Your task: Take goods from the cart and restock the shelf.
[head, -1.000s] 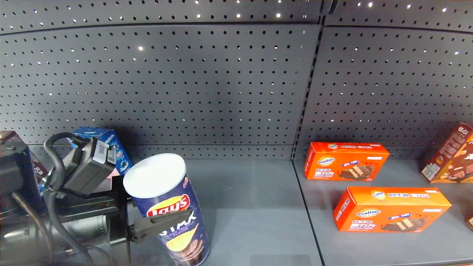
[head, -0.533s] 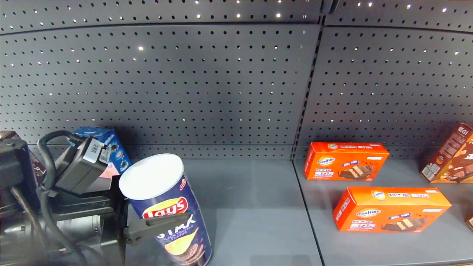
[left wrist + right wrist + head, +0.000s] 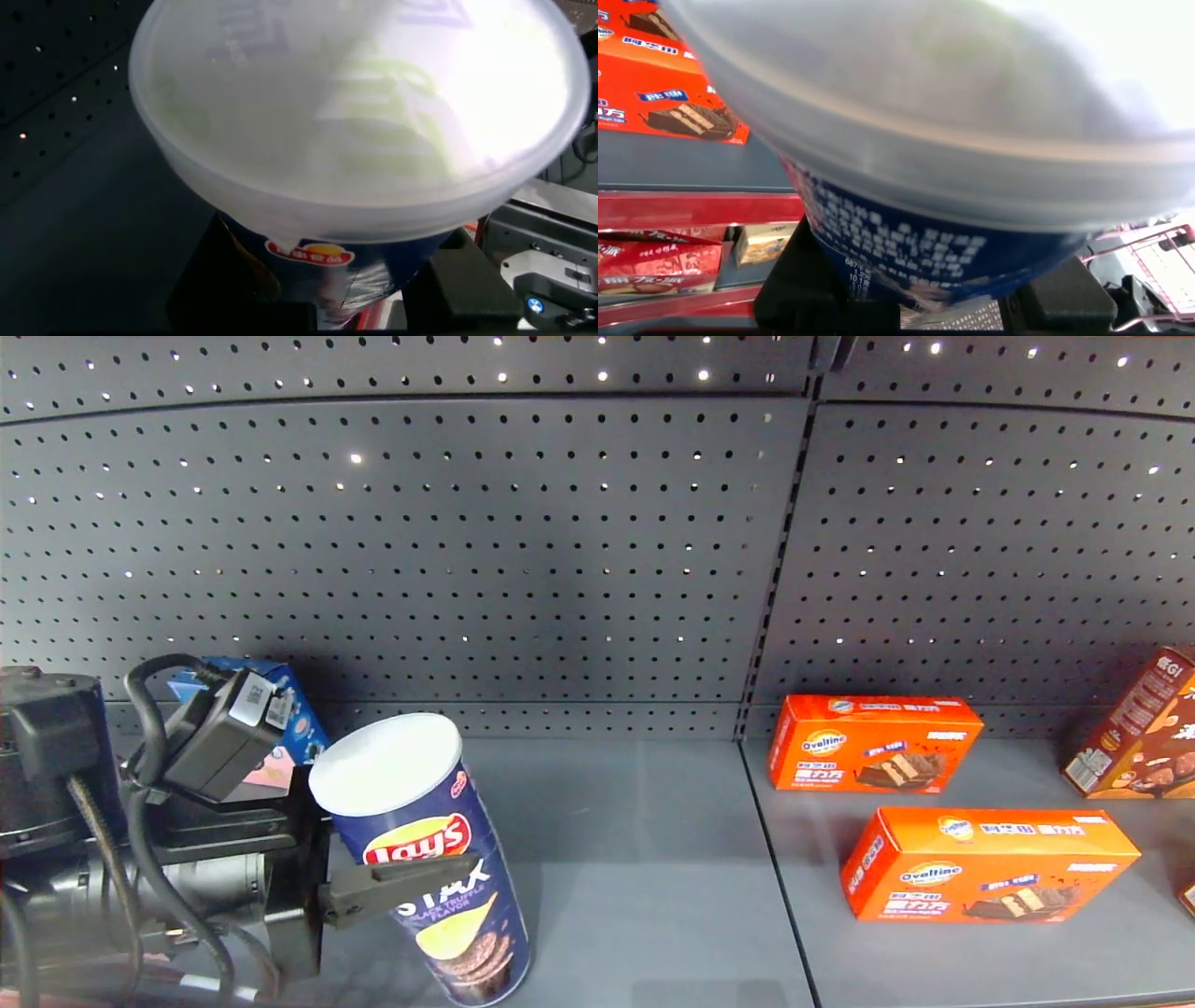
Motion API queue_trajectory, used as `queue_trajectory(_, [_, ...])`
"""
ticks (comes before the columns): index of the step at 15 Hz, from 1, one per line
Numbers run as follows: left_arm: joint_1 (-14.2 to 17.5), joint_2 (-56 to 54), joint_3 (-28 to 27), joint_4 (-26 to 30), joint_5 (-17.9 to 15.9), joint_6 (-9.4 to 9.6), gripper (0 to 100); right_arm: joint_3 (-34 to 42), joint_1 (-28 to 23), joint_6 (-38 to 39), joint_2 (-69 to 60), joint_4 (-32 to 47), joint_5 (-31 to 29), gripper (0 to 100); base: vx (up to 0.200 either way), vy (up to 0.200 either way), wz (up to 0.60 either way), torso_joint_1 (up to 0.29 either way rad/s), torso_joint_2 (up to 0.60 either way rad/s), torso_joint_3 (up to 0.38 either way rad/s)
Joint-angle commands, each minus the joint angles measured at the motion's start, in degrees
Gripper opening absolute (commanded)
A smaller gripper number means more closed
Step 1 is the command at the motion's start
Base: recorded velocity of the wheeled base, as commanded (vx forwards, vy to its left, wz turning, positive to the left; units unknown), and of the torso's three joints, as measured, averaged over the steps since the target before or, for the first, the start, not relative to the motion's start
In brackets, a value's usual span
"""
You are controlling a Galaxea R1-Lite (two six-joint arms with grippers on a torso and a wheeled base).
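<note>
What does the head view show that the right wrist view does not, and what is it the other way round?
Head view: the left hand gripping a chips can, a blue box behind it, the pegboard wall, a brown box. Right wrist view: a second can close up in the right hand, red packets on a lower level. Both: orange boxes on the grey shelf.

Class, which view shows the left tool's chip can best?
The head view: the chip can shows whole, top to base, tilted in the left tool. The left wrist view gives mostly its lid. The right wrist view holds a second can.
</note>
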Motion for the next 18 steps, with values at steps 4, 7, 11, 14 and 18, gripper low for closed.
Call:
queue_trajectory(4, [-0.1,5.6,-5.3,0.0,0.0,2.37,0,0.7,-0.6,0.0,-0.2,-0.2,0.1,0,0.0,0.0,0.0,0.0,0.0,0.0])
queue_trajectory(7, [-0.6,5.6,-4.8,0.1,0.0,2.54,0,0.9,-0.6,0.0,-0.2,-0.1,0.1,0,0.0,0.0,0.0,0.0,0.0,0.0])
queue_trajectory(11, [-1.3,5.7,-4.7,0.1,0.0,3.07,0,1.8,-0.6,0.0,-1.1,-0.3,0.1,0,0.0,0.0,0.0,0.0,0.0,0.0])
queue_trajectory(14, [-1.3,6.2,-4.7,0.1,0.0,3.25,0,1.8,-0.6,0.0,-1.1,-0.2,0.1,0,0.0,0.0,0.0,0.0,0.0,0.0])
queue_trajectory(18, [-1.3,6.3,-4.8,0.1,0.1,3.16,100,1.8,-0.6,0.0,-1.2,-0.2,0.1,0,0.0,0.0,0.0,0.0,0.0,0.0])
